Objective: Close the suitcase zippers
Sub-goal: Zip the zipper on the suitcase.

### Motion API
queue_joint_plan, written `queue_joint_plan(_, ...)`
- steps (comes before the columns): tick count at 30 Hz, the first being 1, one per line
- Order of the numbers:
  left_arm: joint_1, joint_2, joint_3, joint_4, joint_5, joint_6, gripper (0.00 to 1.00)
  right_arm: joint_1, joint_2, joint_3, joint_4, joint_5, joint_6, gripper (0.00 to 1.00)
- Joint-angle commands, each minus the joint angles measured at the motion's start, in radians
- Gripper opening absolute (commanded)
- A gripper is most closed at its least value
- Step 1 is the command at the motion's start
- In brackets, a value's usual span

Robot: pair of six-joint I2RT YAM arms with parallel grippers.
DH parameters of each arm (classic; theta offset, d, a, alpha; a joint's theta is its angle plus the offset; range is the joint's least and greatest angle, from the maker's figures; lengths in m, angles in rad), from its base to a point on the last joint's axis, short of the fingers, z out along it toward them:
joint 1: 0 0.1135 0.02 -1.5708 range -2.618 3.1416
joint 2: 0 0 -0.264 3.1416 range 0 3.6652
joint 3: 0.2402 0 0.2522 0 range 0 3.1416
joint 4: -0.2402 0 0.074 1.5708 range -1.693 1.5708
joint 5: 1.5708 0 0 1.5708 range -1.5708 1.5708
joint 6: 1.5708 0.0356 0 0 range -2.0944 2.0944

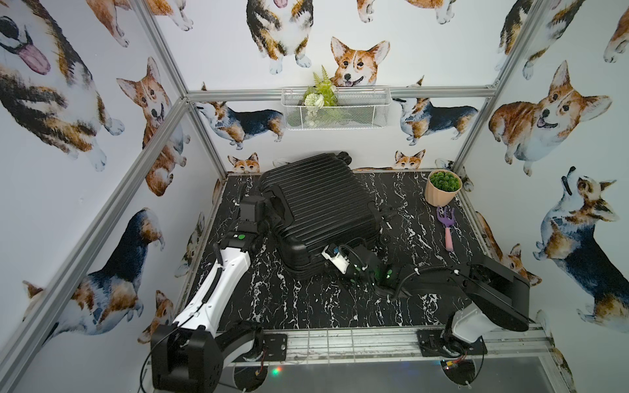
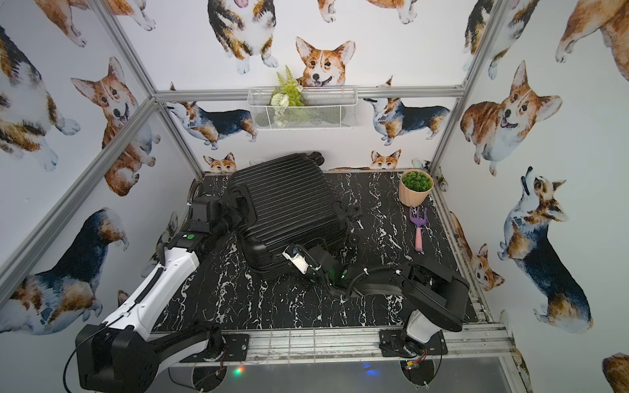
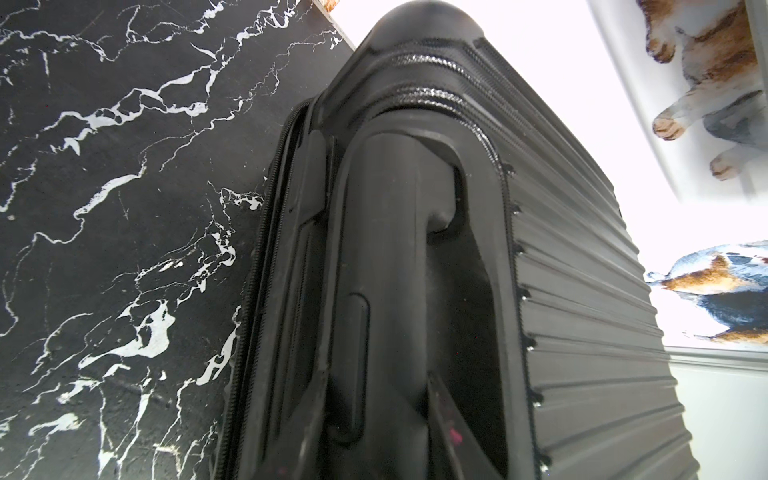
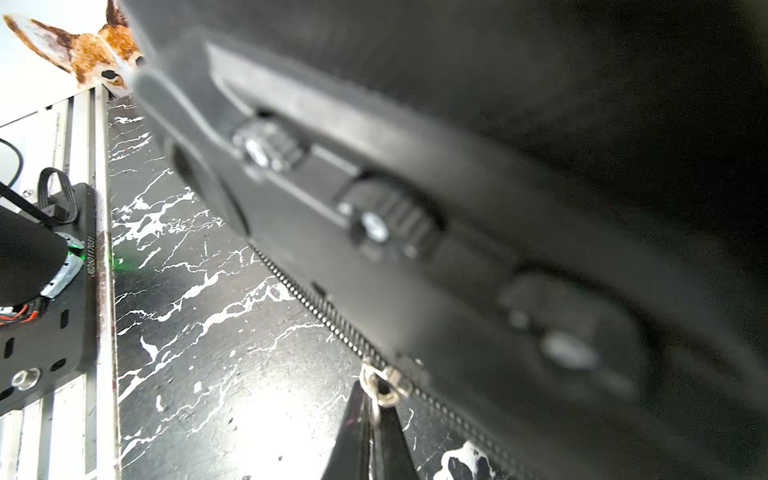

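Observation:
The black ribbed suitcase (image 1: 323,204) lies flat on the marble table, its halves together, in both top views (image 2: 289,204). My left gripper (image 1: 272,208) is at the case's left side. In the left wrist view its fingers (image 3: 451,419) stand on either side of the moulded side handle (image 3: 395,249), close to it; whether they press on it does not show. Zippers (image 3: 432,97) run round the corner beyond the handle. My right gripper (image 4: 376,409) is at the near corner of the case (image 1: 322,252), shut on the metal zipper pull (image 4: 388,384) on the zip band (image 4: 316,307).
A peach pot with a green plant (image 1: 442,187) stands at the back right, and a purple hand rake (image 1: 446,228) lies in front of it. A wire basket (image 1: 337,109) hangs on the back wall. The case's far end is near the back wall.

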Motion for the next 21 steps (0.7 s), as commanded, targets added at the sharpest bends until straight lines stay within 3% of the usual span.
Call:
queue_joint_plan(1, -0.002, 0.003, 0.038, 0.019, 0.001, -0.01, 0.56, 0.002, -0.019, -0.016, 0.098, 0.019, 0.01, 0.0)
queue_joint_plan(4, -0.003, 0.006, 0.084, -0.038, -0.014, 0.136, 0.71, -0.012, -0.042, -0.049, 0.096, 0.046, 0.016, 0.0)
queue_joint_plan(6, -0.001, 0.009, 0.115, -0.065, -0.003, 0.254, 0.92, -0.029, -0.064, -0.084, 0.107, 0.058, 0.029, 0.0)
queue_joint_plan(7, -0.003, 0.015, 0.138, -0.088, 0.008, 0.331, 0.96, -0.04, -0.077, -0.101, 0.113, 0.065, 0.035, 0.0)
queue_joint_plan(14, -0.002, 0.047, 0.252, -0.224, 0.042, 0.721, 0.93, -0.148, -0.171, -0.195, 0.089, 0.084, 0.048, 0.0)
queue_joint_plan(17, -0.001, 0.047, 0.268, -0.224, 0.13, 0.915, 0.91, -0.202, -0.208, -0.216, 0.053, 0.085, 0.043, 0.0)
queue_joint_plan(21, -0.003, 0.051, 0.293, -0.292, 0.338, 1.26, 0.86, -0.283, -0.252, -0.234, 0.012, 0.076, 0.047, 0.0)
